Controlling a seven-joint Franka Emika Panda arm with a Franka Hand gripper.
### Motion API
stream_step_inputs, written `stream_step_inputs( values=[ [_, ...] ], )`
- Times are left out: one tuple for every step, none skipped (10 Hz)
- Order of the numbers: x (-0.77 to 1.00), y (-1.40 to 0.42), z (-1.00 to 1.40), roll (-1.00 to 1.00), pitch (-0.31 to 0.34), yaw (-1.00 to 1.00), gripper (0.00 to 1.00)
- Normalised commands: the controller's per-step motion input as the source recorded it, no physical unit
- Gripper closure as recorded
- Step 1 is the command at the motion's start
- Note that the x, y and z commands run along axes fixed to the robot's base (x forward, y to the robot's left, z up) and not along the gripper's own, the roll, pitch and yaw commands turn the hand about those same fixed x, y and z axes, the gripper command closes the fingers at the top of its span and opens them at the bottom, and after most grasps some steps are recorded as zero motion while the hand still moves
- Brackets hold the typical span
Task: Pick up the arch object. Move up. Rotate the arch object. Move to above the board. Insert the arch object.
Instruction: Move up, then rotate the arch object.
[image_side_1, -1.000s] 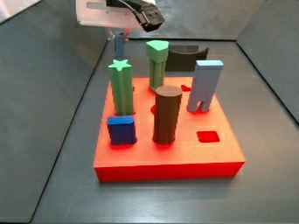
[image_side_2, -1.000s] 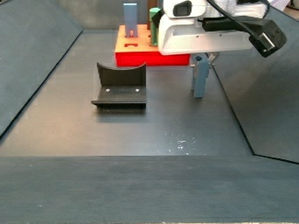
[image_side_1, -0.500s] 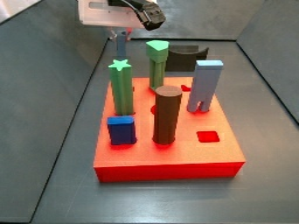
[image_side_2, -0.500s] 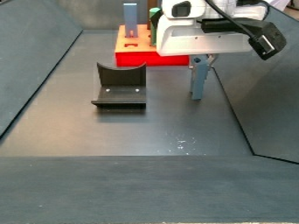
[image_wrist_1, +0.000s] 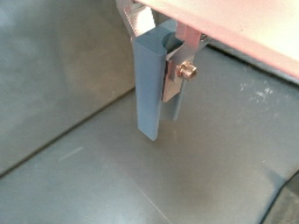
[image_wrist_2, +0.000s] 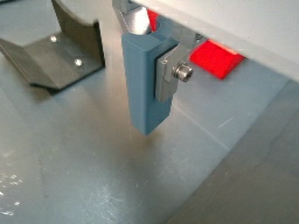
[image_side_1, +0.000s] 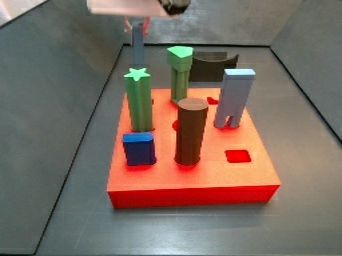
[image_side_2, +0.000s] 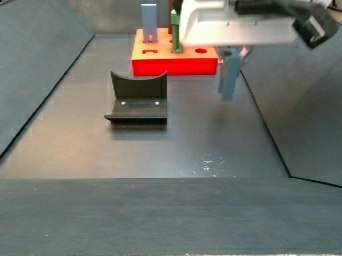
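My gripper (image_side_2: 229, 52) is shut on the arch object (image_side_2: 229, 77), a long blue block with a curved notch in its upper end. It hangs upright, clear of the floor, beside the board (image_side_2: 168, 65). In both wrist views the silver fingers (image_wrist_1: 176, 74) (image_wrist_2: 165, 80) clamp the block's (image_wrist_1: 149, 87) (image_wrist_2: 136, 87) upper part. In a side view the gripper (image_side_1: 136, 25) is at the top edge, with the arch (image_side_1: 138, 48) behind the red board (image_side_1: 201, 190). A corner of the board shows in a wrist view (image_wrist_2: 215, 59).
On the board stand a green star post (image_side_1: 138, 100), a green post (image_side_1: 179, 70), a brown cylinder (image_side_1: 193, 130), a blue cube (image_side_1: 139, 148) and a light blue notched block (image_side_1: 235, 97). The dark fixture (image_side_2: 134, 97) stands on the floor beside the board.
My gripper has moved straight up with the arch object in it; its lower end is now higher above the floor. Nothing on the board has moved.
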Motion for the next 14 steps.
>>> stream_step_inputs(
  values=[
    [-0.01,0.02,0.25,0.07,0.053,-0.01,1.00],
    [0.28,-0.05,1.00,0.00,0.000,0.00,1.00],
    [0.28,-0.05,1.00,0.00,0.023,0.00,1.00],
    [0.26,-0.05,1.00,0.01,0.068,0.01,1.00],
    [0.23,-0.04,1.00,0.02,0.081,0.01,1.00],
    [0.20,-0.04,1.00,0.04,0.084,0.02,1.00],
    [0.17,-0.04,1.00,0.06,0.089,0.02,1.00],
    [0.14,-0.03,1.00,0.07,0.089,0.02,1.00],
    [0.10,-0.03,0.89,0.09,0.090,0.02,1.00],
    [0.08,-0.02,0.78,0.10,0.091,0.02,1.00],
    [0.04,-0.02,0.58,0.10,0.088,0.02,1.00],
    [0.03,-0.01,0.42,0.09,0.085,0.02,1.00],
    [0.02,-0.01,0.21,0.08,0.082,0.02,1.00],
    [0.00,0.00,-1.00,0.16,-0.080,-0.10,1.00]
  ],
)
